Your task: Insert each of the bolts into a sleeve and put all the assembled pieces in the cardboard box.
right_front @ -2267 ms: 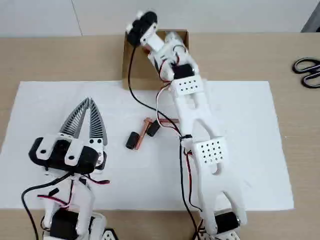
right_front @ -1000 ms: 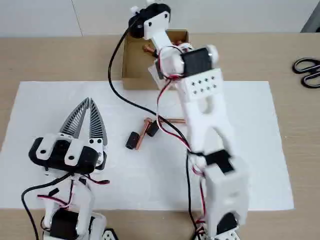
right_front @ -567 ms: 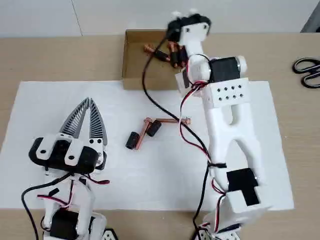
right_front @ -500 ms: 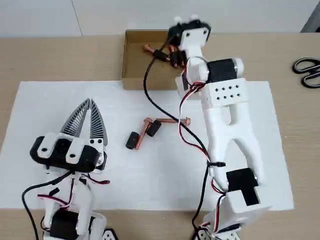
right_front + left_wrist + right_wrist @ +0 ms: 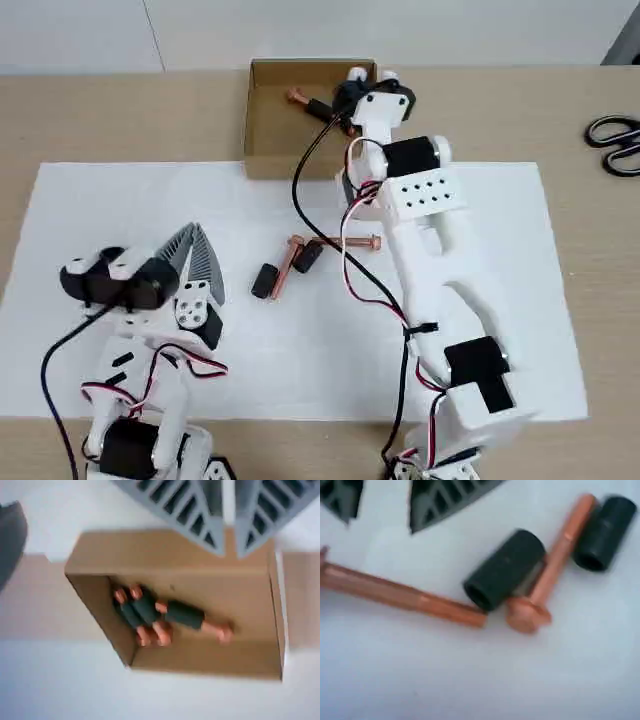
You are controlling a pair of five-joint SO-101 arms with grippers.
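The cardboard box [image 5: 262, 125] stands at the back of the table with several bolt-in-sleeve pieces [image 5: 315, 103] inside, seen as copper bolts in dark sleeves [image 5: 150, 612] in the left wrist view. Two copper bolts [image 5: 352, 241] [image 5: 288, 265] and two black sleeves [image 5: 307, 257] [image 5: 263, 281] lie loose on the white paper. My right gripper [image 5: 385, 522] hangs open just above them, beside the long bolt [image 5: 405, 597] and a sleeve [image 5: 505, 570]. My left gripper [image 5: 195, 232] is nearly shut and empty at the near left, pointing toward the box [image 5: 170, 565].
The right arm's white body [image 5: 425, 200] stretches from the near edge up to the box's right corner, its black cable looping over the paper [image 5: 520, 300]. Scissors [image 5: 612, 143] lie at the far right on the wooden table.
The right arm swung from over the box back toward the loose parts, leaving assembled pieces inside. The left gripper has tilted up and shifted slightly right.
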